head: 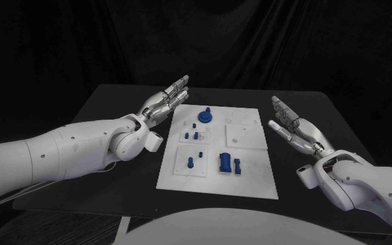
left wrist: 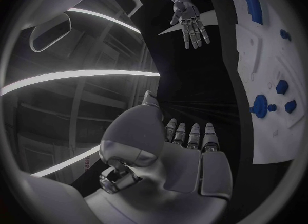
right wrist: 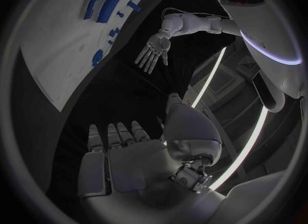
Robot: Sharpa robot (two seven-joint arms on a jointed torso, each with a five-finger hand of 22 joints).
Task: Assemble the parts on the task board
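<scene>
Task board (head: 245, 171), white, bearing blue parts (head: 225, 161); no legible writing. Left hand (head: 166, 102) and right hand (head: 292, 127): fingers apart, empty.

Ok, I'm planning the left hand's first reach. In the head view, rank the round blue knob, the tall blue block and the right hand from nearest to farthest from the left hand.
1. Round blue knob: at the board's far end, beside the left hand.
2. Tall blue block: in the board's near section, toward the robot.
3. Right hand: across the board, beyond its right edge.
</scene>
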